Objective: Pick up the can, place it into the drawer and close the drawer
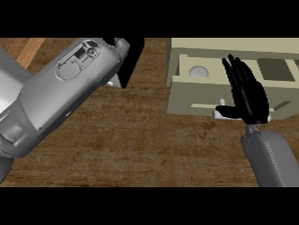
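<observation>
Kitchen setting, wooden counter top [145, 145], beige cabinet drawer [236, 94] pulled open

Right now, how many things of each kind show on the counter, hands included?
Round grey can, lying in the drawer: 1
Beige drawer cabinet with open drawer: 1
Black robot hand: 2, the right hand flat at the drawer front, the left hand mostly hidden
Total: 4

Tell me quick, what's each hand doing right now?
Left hand: mostly hidden behind its forearm, fingers cannot be told.
Right hand: open, fingers straight, in front of the open drawer, holding nothing.
</observation>
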You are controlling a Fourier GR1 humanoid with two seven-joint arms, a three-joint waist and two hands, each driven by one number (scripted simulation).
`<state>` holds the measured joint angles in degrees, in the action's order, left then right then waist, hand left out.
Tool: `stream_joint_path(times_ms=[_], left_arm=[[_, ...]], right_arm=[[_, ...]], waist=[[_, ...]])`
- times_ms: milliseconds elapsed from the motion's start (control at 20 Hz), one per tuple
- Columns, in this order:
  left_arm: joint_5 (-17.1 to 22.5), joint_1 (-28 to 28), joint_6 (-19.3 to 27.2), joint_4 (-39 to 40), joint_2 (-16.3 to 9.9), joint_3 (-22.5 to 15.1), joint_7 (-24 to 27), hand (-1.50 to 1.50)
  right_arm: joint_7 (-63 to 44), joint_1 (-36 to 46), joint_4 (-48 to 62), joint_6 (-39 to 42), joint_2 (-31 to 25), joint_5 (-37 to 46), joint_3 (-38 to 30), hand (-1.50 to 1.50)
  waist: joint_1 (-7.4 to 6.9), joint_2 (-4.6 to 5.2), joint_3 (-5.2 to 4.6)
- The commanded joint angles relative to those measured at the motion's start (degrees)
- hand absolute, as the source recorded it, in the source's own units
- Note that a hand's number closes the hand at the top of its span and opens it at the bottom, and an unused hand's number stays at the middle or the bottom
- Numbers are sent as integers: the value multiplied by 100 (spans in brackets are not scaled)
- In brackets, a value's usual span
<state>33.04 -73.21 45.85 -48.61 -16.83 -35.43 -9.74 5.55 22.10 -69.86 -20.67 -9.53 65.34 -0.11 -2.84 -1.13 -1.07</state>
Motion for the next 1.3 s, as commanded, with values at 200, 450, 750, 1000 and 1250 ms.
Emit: stream_joint_path(times_ms=[200, 450, 750, 1000, 1250], left_arm=[[-158, 353, -22, -837, -534, -83, -570, -150], [-250, 726, -12, -1204, -764, -78, -620, -150], [-292, 1341, -142, -1782, -1018, -26, -603, -150], [-448, 1747, -28, -2335, -1175, -37, -631, -150], [-492, 1933, -179, -2372, -1248, 70, -504, -150]], right_arm=[[-95, 844, 1777, -776, 204, 407, -267, -150], [64, 1483, 2744, -1533, 187, 368, -649, -150], [44, 2448, 3613, -1699, -16, 406, -916, -150], [315, 2963, 4482, -2185, -184, 336, -1181, -150], [23, 3705, 4998, -2056, -257, 451, -1247, -150]], waist=[[-88, 120, 116], [-145, 180, 121], [-153, 188, 116], [-184, 211, 121], [-255, 273, 119]])
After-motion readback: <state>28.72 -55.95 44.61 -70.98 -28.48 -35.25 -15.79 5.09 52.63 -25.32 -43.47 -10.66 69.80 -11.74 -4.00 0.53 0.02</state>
